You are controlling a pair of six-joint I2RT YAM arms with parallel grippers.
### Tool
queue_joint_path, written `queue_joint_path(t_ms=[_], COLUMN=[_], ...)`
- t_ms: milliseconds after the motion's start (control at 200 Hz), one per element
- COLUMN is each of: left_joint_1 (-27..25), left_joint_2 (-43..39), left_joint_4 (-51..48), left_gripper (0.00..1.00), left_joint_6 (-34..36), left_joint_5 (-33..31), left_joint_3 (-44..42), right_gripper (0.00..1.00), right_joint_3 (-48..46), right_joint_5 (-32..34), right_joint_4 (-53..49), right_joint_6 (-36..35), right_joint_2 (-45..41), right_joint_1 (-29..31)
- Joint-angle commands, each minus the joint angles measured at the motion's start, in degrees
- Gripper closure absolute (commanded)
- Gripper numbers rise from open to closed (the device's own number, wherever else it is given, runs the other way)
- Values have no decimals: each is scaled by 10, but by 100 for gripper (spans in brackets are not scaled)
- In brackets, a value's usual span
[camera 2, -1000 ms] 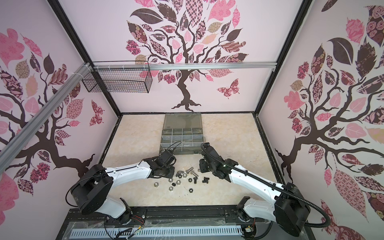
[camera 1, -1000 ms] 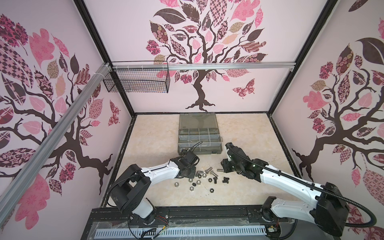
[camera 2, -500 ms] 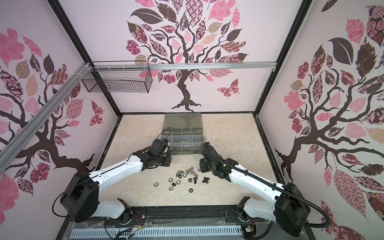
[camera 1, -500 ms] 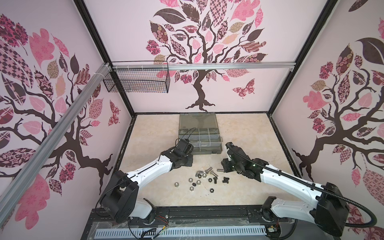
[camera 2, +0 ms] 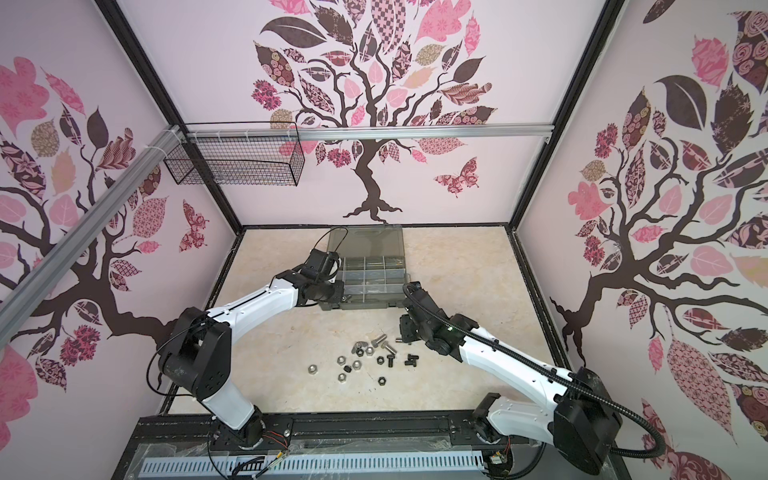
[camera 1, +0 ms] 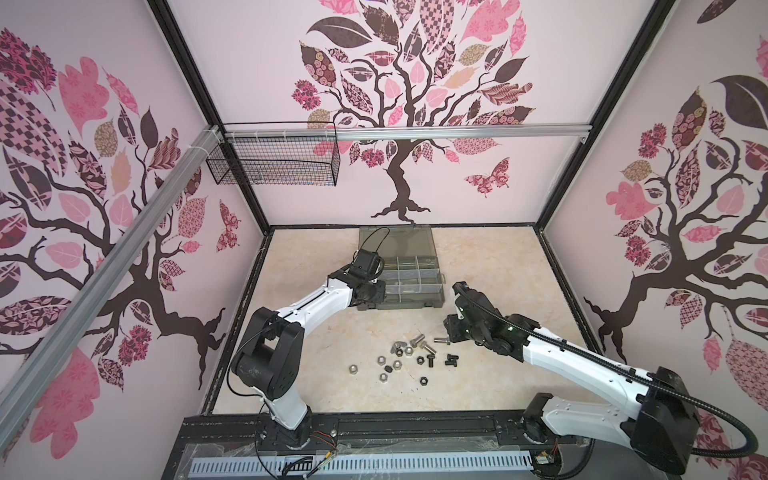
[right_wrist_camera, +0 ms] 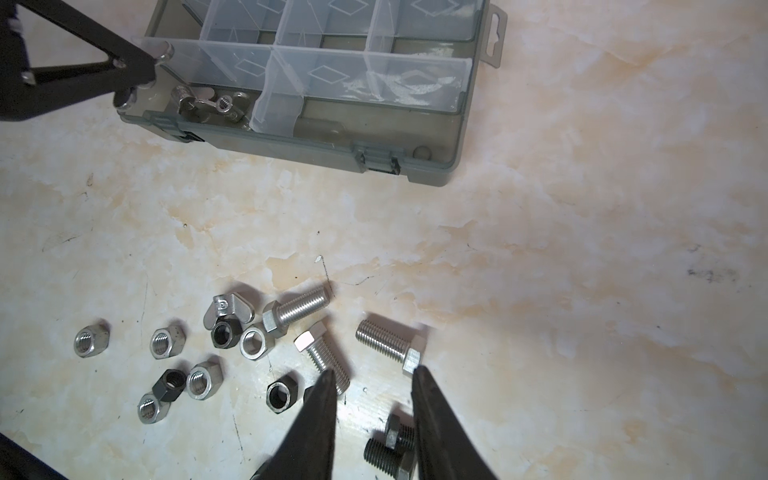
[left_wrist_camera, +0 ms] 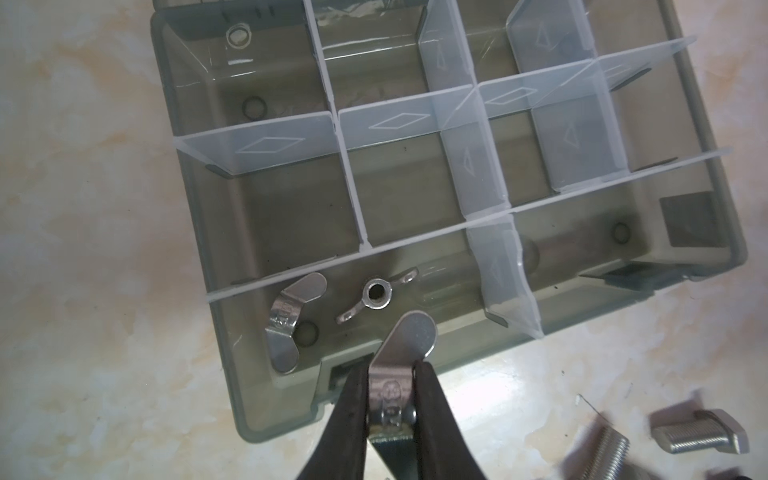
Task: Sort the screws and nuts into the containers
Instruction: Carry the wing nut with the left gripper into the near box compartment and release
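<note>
Wing nut brought from pile to case.
Clamped in left gripper, now over corner compartment holding two more; release likely next. Right gripper jaws apart, empty, above loose screws.

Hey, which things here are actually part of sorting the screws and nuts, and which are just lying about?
Job: organiser case; wing nut in the left gripper; two wing nuts already in a compartment; loose screws and nuts on the table; open right gripper beside them.
Lying about: wire mesh basket on the rail.
</note>
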Motion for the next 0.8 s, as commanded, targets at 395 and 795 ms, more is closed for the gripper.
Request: queue_joint_path(t_ms=[395,795], left_joint_1=[39,40], left_joint_2=[42,-41], left_joint_4=[4,0], left_gripper=[65,62], left_joint_6=[14,-17], left_joint_5=[21,50], left_joint_3=[33,-29], right_gripper=[67,66], right_joint_3=[18,20], right_joint_5=[11,5], right_joint_4=[-16,-7], right_joint_6=[1,-8], right_joint_2=[-8,4], right_joint_1=[-2,-2])
